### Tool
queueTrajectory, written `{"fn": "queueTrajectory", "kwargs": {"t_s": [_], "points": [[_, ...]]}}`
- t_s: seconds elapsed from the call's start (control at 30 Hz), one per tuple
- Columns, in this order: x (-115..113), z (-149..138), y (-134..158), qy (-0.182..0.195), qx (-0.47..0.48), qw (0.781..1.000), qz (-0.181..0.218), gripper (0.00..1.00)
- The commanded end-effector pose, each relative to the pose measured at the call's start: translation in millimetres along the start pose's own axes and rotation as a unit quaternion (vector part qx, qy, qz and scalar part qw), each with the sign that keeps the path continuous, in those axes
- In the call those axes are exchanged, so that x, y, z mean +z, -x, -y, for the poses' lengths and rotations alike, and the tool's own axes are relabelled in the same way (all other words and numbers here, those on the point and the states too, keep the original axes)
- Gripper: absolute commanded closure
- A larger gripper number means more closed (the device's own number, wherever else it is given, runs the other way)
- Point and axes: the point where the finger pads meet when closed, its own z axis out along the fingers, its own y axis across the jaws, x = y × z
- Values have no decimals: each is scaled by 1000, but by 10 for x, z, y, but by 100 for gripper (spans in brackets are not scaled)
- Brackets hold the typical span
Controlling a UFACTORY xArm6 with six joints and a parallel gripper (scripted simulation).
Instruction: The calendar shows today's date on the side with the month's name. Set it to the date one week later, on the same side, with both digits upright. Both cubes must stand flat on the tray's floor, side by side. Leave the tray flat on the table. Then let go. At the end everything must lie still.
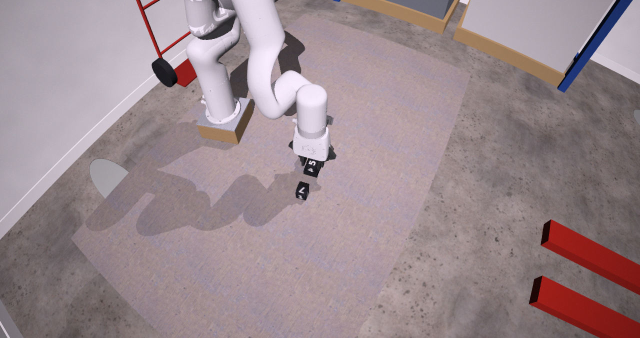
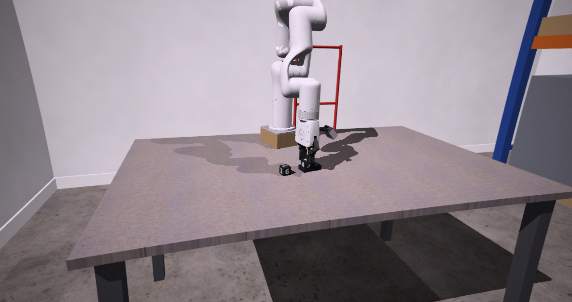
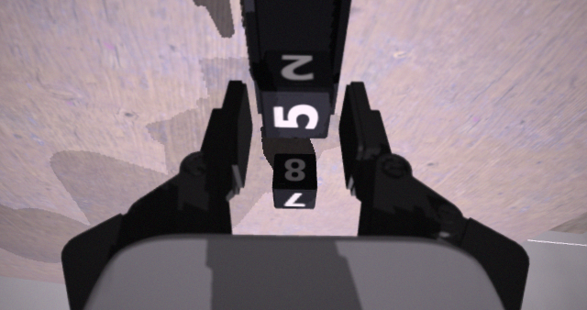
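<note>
My gripper [image 3: 295, 105] is open and points straight down over the table. A black cube showing 5 and 2 [image 3: 294, 113] stands between the fingers with a gap on each side, so neither finger touches it. The cube sits at the near end of the black tray [image 3: 295, 21], a long dark shape running away from it. In the top view this cube [image 1: 311, 166] shows 5 and 4 under the gripper [image 1: 311, 160]. The second black cube [image 3: 294, 182] lies loose on the table outside the tray, showing 8 and 7. It also shows in the top view [image 1: 302, 191] and in the exterior view [image 2: 284, 169], left of the gripper [image 2: 307, 159].
The arm's base stands on a tan block [image 1: 225, 124] at the back of the table. A red hand truck [image 2: 320, 84] stands behind the table. Blue shelving [image 2: 519, 72] stands to the right, off the table.
</note>
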Motion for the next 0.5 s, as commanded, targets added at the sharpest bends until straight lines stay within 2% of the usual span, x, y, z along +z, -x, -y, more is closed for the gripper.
{"fn": "queueTrajectory", "kwargs": {"t_s": [0.0, 0.07, 0.3, 0.47], "points": [[-212, -14, 3, 2, 0, 1000, 0, 51], [-212, -14, 3, 2, 0, 1000, 0, 51], [-592, -12, 3, 2, 0, 1000, 0, 51], [-752, -12, 3, 2, 0, 1000, 0, 51]]}}
